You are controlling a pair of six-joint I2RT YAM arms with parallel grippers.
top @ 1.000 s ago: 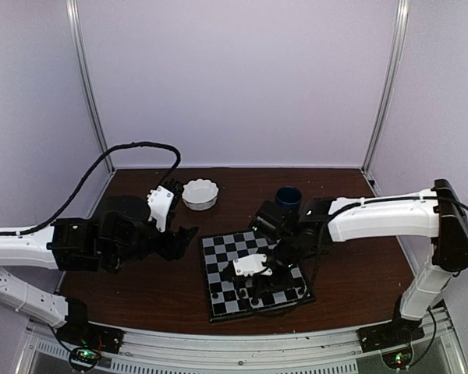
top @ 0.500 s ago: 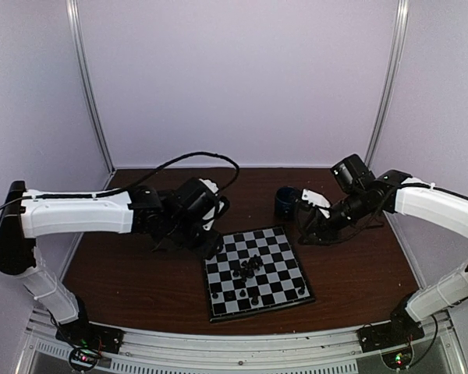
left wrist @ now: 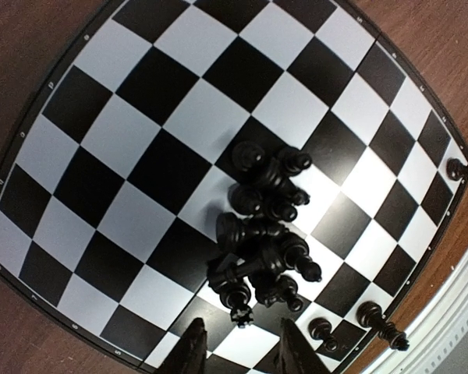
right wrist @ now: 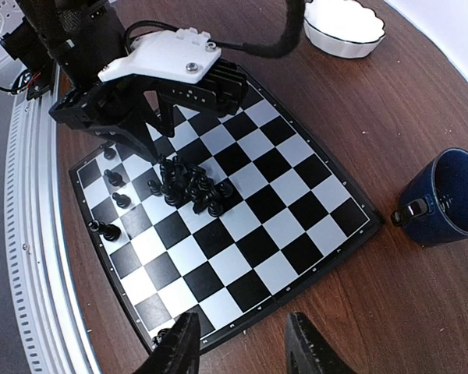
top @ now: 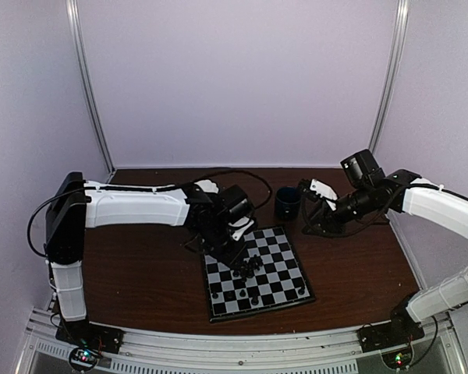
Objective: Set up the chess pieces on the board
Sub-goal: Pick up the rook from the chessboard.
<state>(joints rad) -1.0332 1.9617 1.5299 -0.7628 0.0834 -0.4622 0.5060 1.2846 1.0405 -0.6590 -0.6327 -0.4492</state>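
Note:
The board [top: 285,269] lies on the brown table in front of both arms. A heap of black chess pieces [left wrist: 265,234] lies jumbled near its middle, some toppled. A few single chess pieces [right wrist: 113,178] stand along the near edge. My left gripper [left wrist: 242,354] hovers over the board just beside the heap, jaws apart and empty. In the top view the left gripper [top: 240,259] sits at the heap's left edge. My right gripper [right wrist: 242,351] is open and empty, off the board to the right, near the mug.
A dark blue mug [top: 287,201] stands just beyond the board's far right corner, close to the right gripper [top: 313,222]. A white scalloped bowl [right wrist: 343,23] sits behind the board at the far left. The left arm reaches across the table's left half.
The left arm has swung from the table's left side to over the board, its jaws narrowing. The right arm has pulled off the board to the right, beside the mug.

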